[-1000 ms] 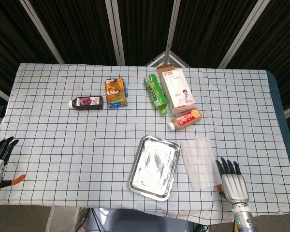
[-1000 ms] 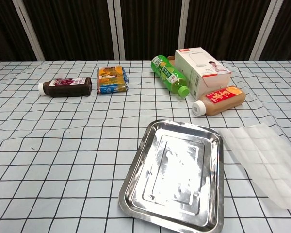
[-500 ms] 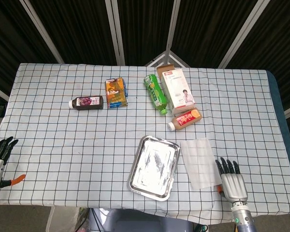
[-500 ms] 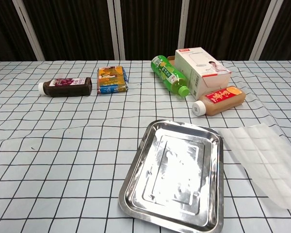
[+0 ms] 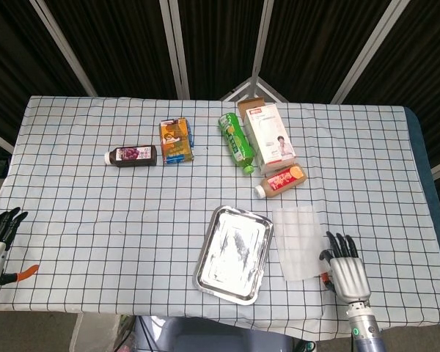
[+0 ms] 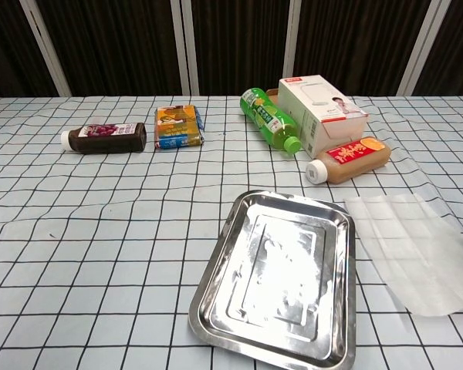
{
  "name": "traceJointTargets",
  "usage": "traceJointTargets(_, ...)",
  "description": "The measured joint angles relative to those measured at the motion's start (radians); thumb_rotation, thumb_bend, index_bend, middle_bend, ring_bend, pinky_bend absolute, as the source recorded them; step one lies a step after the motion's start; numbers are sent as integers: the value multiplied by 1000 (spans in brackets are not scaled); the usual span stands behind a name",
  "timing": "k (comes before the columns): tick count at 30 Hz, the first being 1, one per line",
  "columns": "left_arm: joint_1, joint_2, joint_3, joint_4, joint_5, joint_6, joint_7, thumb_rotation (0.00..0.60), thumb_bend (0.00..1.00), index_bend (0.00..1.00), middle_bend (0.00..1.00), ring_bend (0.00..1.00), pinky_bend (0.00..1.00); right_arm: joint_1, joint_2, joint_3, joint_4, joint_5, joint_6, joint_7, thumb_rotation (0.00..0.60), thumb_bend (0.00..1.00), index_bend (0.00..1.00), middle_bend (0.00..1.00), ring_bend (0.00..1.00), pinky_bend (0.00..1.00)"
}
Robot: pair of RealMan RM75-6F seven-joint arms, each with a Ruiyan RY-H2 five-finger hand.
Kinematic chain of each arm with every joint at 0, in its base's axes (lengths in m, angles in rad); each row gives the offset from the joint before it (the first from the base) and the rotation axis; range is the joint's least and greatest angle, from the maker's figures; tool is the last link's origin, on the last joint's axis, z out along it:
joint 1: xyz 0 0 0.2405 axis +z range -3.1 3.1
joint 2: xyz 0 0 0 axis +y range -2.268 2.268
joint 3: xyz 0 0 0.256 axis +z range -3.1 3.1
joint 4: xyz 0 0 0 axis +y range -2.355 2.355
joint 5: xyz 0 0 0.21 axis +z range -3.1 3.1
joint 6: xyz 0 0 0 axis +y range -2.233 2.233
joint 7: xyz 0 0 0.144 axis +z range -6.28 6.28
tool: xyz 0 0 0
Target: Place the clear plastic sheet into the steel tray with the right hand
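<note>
Checked tablecloth [image 5: 132,213] carries the clear plastic sheet [image 5: 296,243], flat just beside the shiny steel tray [image 5: 209,253]; I'm closing my right hand [image 5: 345,273] at its edge for pickup.

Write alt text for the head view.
A robot hand touches the near right corner of a clear plastic sheet lying beside an empty steel tray on a checked tablecloth. Behind them lie three bottles, a carton and a white box.
</note>
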Motion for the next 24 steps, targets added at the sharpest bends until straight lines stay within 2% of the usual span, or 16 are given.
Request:
traceJointTargets(4,0,0,0,0,-1,0,0,600,0,0,0,0,0,1,-4,-2,9,-24,17,33,600,520,608,177,20,0)
traceJointTargets(13,0,0,-1,0,-4,-2,-1,600,0,0,0,0,0,6,-4,-1,5,-105,78,101,600,520,610,183,20,0)
traceJointTargets(20,-1,-1,-2,0,-4,-2,2,600,0,0,0,0,0,20,7,16,-62,-207,156,165,600,520,610,183,21,0)
traceJointTargets(24,0,-2,-1,0,-5,-2,4,600,0,0,0,0,0,33,13,22,-135,-267,188,182,600,520,610,183,21,0)
